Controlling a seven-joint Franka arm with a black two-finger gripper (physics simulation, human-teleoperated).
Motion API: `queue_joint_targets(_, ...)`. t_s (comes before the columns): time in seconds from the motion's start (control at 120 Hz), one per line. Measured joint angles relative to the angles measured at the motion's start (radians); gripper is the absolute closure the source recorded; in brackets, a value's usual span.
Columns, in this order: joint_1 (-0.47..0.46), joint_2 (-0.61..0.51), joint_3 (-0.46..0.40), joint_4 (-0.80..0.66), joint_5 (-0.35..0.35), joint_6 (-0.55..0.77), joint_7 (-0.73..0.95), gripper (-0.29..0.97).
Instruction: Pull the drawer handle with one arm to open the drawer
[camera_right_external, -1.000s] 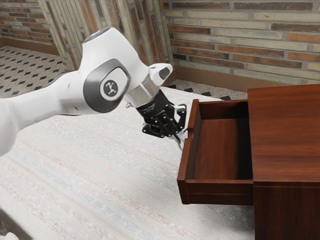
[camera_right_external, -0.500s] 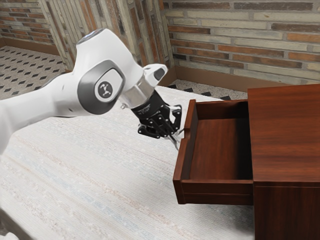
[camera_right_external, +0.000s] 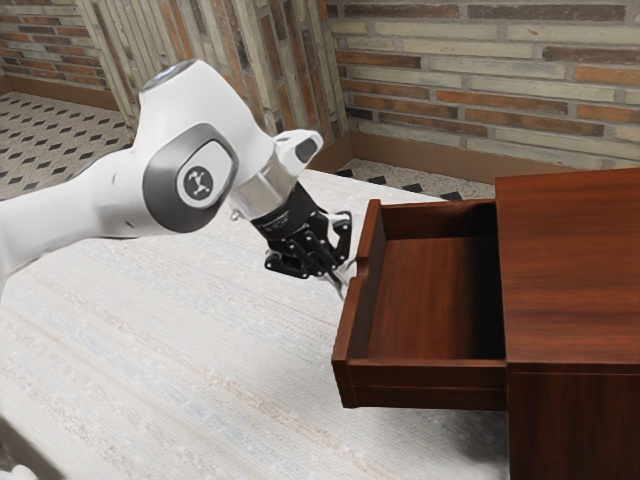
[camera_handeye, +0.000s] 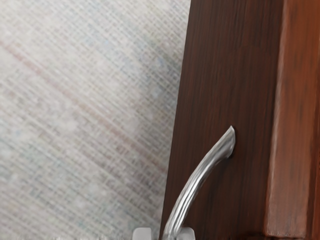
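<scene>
- Brick walls (camera_right_external: 480, 80) and a chequered floor (camera_right_external: 60, 130) back the scene. A pale woven surface (camera_right_external: 180, 340) carries a dark wooden cabinet (camera_right_external: 570, 260) at the exterior view's right.
- We find the drawer (camera_right_external: 430, 300) standing well out of the cabinet toward the exterior view's left, its inside bare. In our judgement the opening is largely achieved, with some travel possibly left.
- The drawer handle (camera_handeye: 200, 185) is a curved silver bar on the drawer's front panel. In the wrist view it runs from its mount to the pale fingertips (camera_handeye: 142, 233), which flank it on both sides.
- The hand (camera_right_external: 340, 270) is set against the drawer front, its fingers narrowed to the bar's thickness and clamped on it. It holds nothing else.
- The arm (camera_right_external: 150, 190) comes in from the exterior view's left, its wrist bent toward the front panel.
- We recommend pulling straight along the drawer's line of travel, away from the cabinet. Any sideways or downward component would, we judge, rack the drawer in its runners or drag the fingers along the bar.
- We recommend a firm clamp and a constant wrist angle. The bar looks thin, smooth and curved, so a slip toward its end is the principal risk.
- We recommend a slow pace near the end of travel, so that the drawer neither leaves the cabinet nor tugs it across the surface.
</scene>
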Motion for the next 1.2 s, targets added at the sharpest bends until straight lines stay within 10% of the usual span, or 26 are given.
queue_joint_targets(0.808,0.032,-0.05,0.01,-0.054,-0.015,0.006,0.013,0.78)
queue_joint_targets(1.2,0.091,-0.087,0.012,-0.031,-0.024,-0.012,0.023,0.46)
